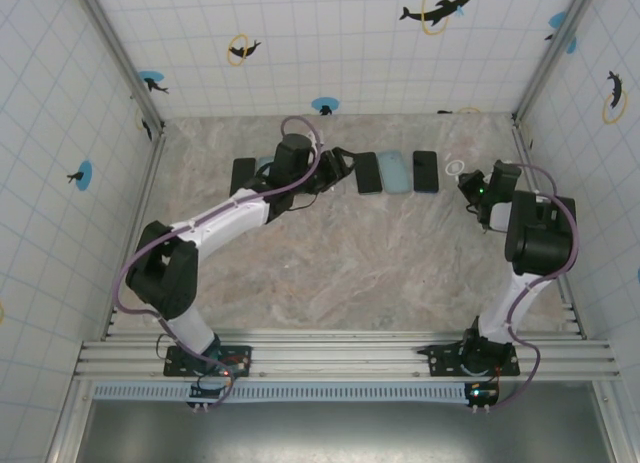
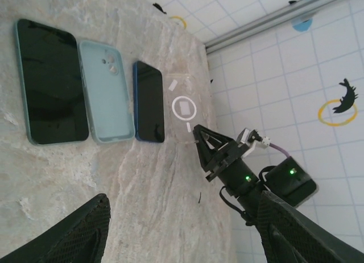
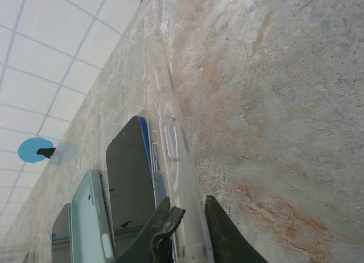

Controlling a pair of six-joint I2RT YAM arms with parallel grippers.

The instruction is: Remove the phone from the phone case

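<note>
along the far side of the marble counter [image 1: 350, 273] four things lie in a row, side by side. from the left: a dark-screened phone in a teal case [image 2: 51, 81], an empty light-blue case [image 2: 107, 91] lying open side up, a bare blue-edged phone [image 2: 149, 101] screen up, and a clear case [image 2: 183, 104] with a white ring on its back

the left gripper [image 2: 185, 201] hangs above the counter just left of the row, its fingers [image 2: 74, 234] spread wide and holding nothing

the right gripper [image 3: 193, 206] sits low at the clear case's near end with its fingers close together. the case's thin rim runs between them, and i cannot tell whether they press it

in the top view another dark phone [image 1: 243, 173] lies left of the left arm
</note>
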